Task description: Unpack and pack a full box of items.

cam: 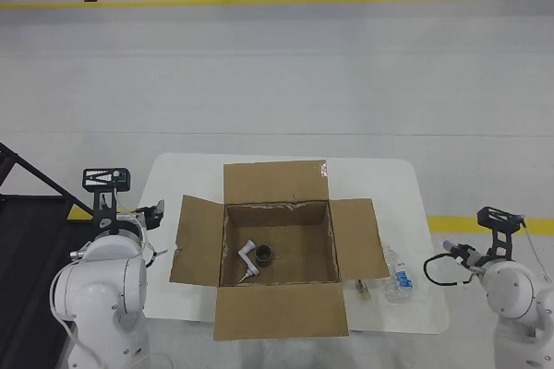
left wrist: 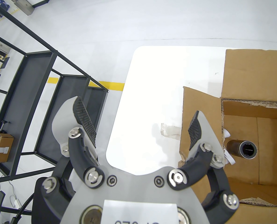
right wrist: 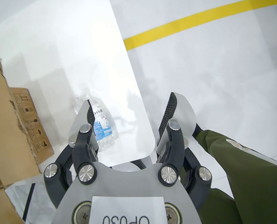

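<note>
Top view: box [cam: 277,242] sits mid-worktop [cam: 194,175] with flaps open, cylinder [cam: 264,255] and white part [cam: 246,258] inside, bottle [cam: 398,279] by the right edge.

Left wrist: left pincer [left wrist: 136,105] spread, empty, by the left edge.

Right wrist: right pincer [right wrist: 130,97] spread too, holding nothing.

Looks mid-pack. Next up is probably reaching for the bottle.
</note>
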You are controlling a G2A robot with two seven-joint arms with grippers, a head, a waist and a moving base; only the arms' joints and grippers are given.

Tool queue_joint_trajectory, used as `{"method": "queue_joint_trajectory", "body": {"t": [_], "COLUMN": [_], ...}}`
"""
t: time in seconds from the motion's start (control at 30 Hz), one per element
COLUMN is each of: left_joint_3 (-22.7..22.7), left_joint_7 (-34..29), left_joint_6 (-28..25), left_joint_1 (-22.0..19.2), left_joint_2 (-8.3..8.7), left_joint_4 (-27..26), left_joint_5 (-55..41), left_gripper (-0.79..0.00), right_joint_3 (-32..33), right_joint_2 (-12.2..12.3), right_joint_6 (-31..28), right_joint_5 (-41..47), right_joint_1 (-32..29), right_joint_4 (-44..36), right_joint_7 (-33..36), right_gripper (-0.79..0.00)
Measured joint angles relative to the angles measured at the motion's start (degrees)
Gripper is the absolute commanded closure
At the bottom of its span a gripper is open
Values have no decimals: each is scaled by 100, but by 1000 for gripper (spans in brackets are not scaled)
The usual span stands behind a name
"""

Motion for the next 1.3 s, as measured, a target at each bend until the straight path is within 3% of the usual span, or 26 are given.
{"method": "queue_joint_trajectory", "body": {"t": [0.27, 0.7, 0.8, 1.13, 1.3], "left_joint_3": [0, 0, 0, 0, 0], "left_joint_7": [0, 0, 0, 0, 0], "left_joint_6": [0, 0, 0, 0, 0], "left_joint_1": [0, 0, 0, 0, 0], "left_joint_2": [0, 0, 0, 0, 0], "left_joint_4": [0, 0, 0, 0, 0], "left_joint_5": [0, 0, 0, 0, 0], "left_gripper": [-785, -785, -785, -785, -785], "right_joint_3": [-778, -2053, -2177, -2354, -2368], "right_joint_2": [-12, -70, -87, -111, -114], "right_joint_6": [-336, -495, -436, -415, -398], "right_joint_5": [-384, -1099, -1146, -1164, -1142], "right_joint_1": [-126, 636, 777, 1008, 1041], "right_joint_4": [502, 1711, 2001, 2510, 2568], "right_joint_7": [72, 36, -23, -96, -98], "right_gripper": [-785, -693, -650, -610, -533]}}
